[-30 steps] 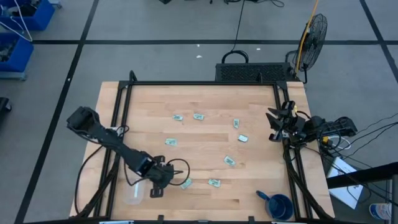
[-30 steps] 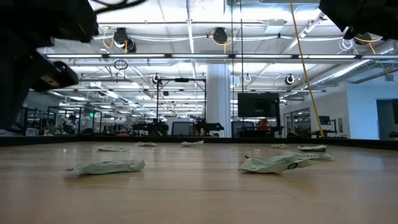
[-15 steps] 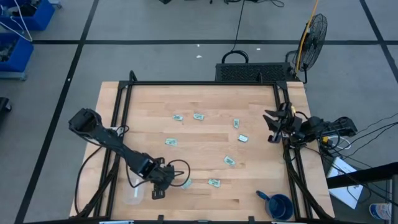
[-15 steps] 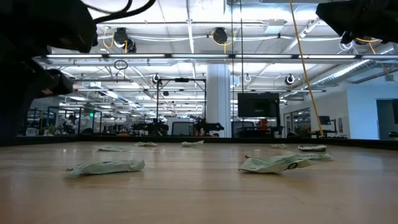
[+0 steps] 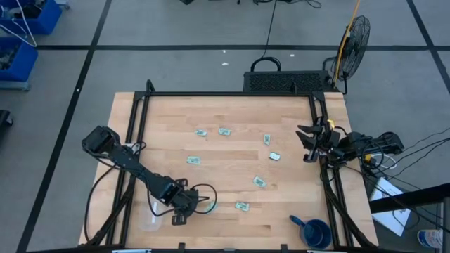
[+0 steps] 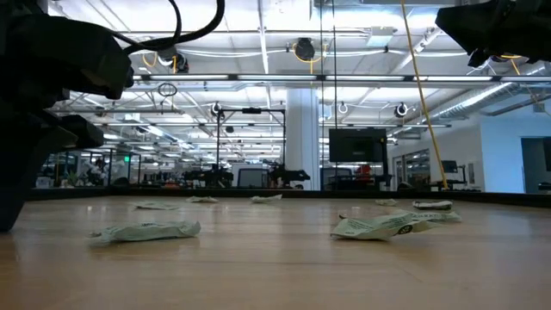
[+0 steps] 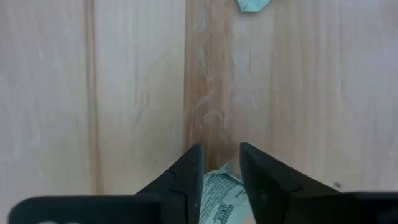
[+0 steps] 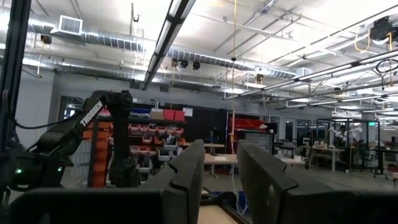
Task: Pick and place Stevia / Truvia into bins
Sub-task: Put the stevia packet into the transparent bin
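My left gripper (image 5: pixel 199 205) (image 7: pixel 220 163) is low over the table's near left part, closing on one pale green and white Stevia sachet (image 7: pixel 219 194). Several more sachets lie flat across the table's middle (image 5: pixel 225 131) (image 5: pixel 259 181), one of them just beyond that one (image 5: pixel 242 206) (image 7: pixel 251 4). The clear tub (image 5: pixel 150 219) stands on the table close to the left gripper, toward the near left corner. My right gripper (image 5: pixel 304 144) (image 8: pixel 219 155) hangs partly open above the right edge, far from any sachet, facing the room. My left gripper has the sachet between its two fingers, with one end of the sachet (image 7: pixel 214 180) showing in the gap. The fingers come from above, slanting down. The sachet still lies on the table.
A dark blue cup with a handle (image 5: pixel 315 230) stands near the near right corner. A black frame rail (image 5: pixel 225 93) runs around the table. Bare wood lies between the scattered sachets. In the low view two sachets (image 6: pixel 146 231) (image 6: pixel 387 226) lie in front.
My left gripper has come down a little, onto the sachet that lay just below it. The other sachets, the tub and the cup have stayed put.
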You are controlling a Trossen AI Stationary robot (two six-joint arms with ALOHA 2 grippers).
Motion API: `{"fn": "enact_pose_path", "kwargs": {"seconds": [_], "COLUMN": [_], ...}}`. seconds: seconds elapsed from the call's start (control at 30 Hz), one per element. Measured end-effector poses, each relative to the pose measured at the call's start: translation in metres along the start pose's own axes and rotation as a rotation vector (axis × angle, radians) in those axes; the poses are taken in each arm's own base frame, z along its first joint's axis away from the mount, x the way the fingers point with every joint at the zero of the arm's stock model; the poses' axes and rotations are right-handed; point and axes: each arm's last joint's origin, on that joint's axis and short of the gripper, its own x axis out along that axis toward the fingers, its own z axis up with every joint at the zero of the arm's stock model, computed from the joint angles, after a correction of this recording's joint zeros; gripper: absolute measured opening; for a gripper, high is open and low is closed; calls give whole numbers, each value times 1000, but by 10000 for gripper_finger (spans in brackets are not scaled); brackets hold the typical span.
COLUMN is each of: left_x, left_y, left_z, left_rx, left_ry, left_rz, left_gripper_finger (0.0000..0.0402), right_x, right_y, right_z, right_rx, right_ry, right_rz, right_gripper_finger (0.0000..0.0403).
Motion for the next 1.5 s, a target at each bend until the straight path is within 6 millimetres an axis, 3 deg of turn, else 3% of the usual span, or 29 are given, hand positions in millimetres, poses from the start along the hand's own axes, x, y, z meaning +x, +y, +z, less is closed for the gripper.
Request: {"fn": "enact_pose_path", "kwargs": {"seconds": [0.33, 0.67, 0.93, 1.13, 1.3, 1.5], "left_x": [-3, -13, -61, -95, -98, -83], "left_y": [3, 1, -15, -34, -55, -69], "left_z": [-4, -2, 11, 7, -14, -37], "left_rx": [13, 72, 60, -102, -336, -384], "left_ry": [40, 72, 181, 272, 296, 178], "left_rz": [19, 43, 132, 145, 179, 250], "left_gripper_finger": [7, 3, 2, 1, 1, 1], "right_x": [0, 0, 0, 0, 0, 0], "right_y": [0, 0, 0, 0, 0, 0], "right_z": [0, 0, 0, 0, 0, 0], "right_rx": [-2, -2, -2, -1, -2, -1], "right_ry": [-1, -1, -1, -1, 3, 2], "right_rz": [0, 0, 0, 0, 1, 1], "right_gripper_finger": [91, 91, 91, 91, 91, 91]}}
